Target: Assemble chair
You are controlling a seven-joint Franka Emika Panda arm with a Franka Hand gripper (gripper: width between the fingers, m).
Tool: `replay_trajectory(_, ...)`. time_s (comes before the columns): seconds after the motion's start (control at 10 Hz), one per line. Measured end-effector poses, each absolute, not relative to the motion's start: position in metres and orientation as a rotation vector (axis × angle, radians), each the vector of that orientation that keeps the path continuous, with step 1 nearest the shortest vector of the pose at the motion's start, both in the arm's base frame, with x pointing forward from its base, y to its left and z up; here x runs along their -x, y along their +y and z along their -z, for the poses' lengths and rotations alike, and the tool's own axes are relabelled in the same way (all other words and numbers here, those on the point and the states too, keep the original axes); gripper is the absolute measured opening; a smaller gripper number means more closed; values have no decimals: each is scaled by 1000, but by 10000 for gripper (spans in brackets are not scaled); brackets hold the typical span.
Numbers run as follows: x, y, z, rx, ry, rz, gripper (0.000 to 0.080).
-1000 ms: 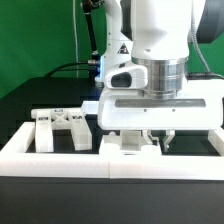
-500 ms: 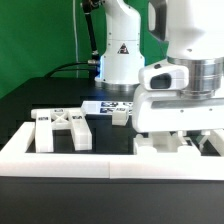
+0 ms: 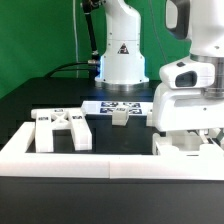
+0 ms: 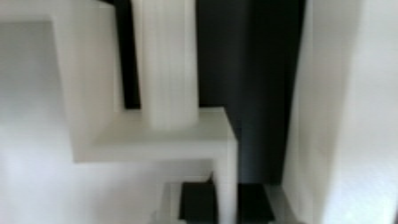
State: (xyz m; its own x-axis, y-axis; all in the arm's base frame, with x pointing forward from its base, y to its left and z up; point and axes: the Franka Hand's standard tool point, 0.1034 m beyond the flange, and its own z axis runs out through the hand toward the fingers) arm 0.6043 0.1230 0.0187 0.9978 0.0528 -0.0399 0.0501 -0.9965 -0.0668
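Three chair parts show: X-braced panel [image 3: 62, 128] at the exterior view's left; small block [image 3: 120, 117] near centre; notched piece [image 3: 180, 146] by the border wall [image 3: 100, 163] beneath the clenched gripper [image 3: 190, 135] (actual hold unconfirmed); positioning step, judged early; next move calls for opening the gripper by the border wall.

The glossy white robot arm [image 3: 122, 50] has its base column behind the gripper, and its upper links come over from above. The white, grey-banded cylindrical wrist [image 3: 205, 72] stands vertical directly above the broad white hand housing [image 3: 185, 108], which sits level. The two-finger gripper [image 3: 210, 135] points straight down with its jaws closed together and its fingertips partly hidden.
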Motion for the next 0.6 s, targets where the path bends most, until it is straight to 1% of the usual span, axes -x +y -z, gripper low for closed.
replay_trajectory(0.4, -604, 126, -19, 3077, -63, -75, 34)
replay_trajectory(0.5, -605, 121, -18, 3083, -56, -75, 34)
replay_trajectory(0.6, -605, 116, -18, 3089, -47, -75, 223)
